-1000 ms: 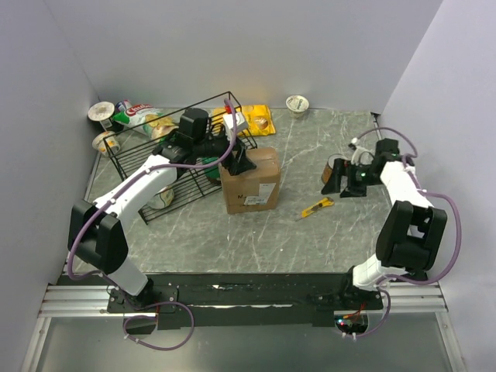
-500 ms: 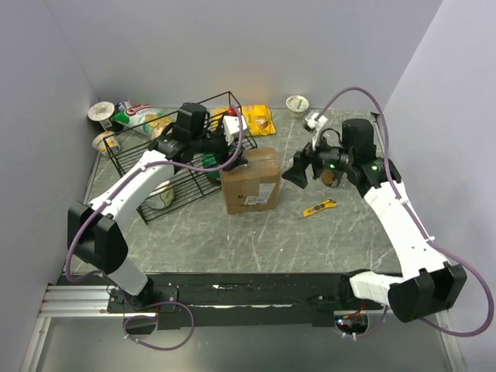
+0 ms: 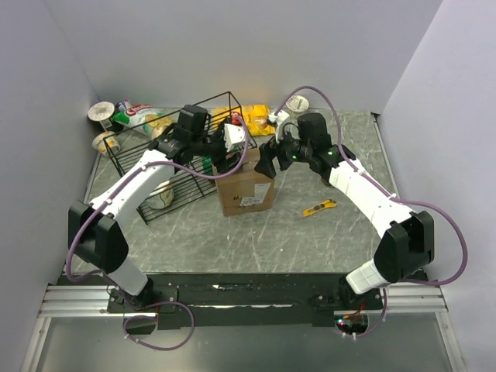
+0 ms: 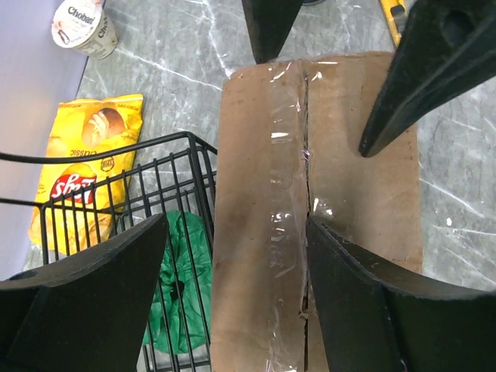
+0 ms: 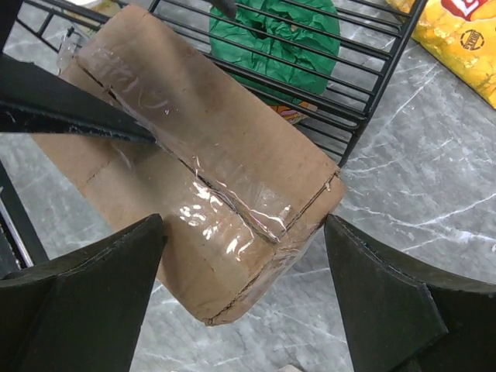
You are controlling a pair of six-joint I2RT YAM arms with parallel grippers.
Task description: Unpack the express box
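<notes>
Express box [image 3: 246,190]: brown cardboard, blocky, flaps shut, glossy wrinkled clear tape along top seam. Sits mid-table, just beside corner of black wire basket [image 3: 147,167]. Basket holds crumpled green bag [image 4: 182,287]. Left gripper [image 4: 232,294] over box's basket-side edge, jaws spread wide, nothing held. Right gripper [image 5: 244,287] above box from opposite side, jaws apart, empty. Yellow chip bag [image 4: 85,170] and yogurt cup [image 4: 84,27] on grey marbled table [image 3: 310,240] beyond basket. Yellow utility knife [image 3: 318,208] right of box.
</notes>
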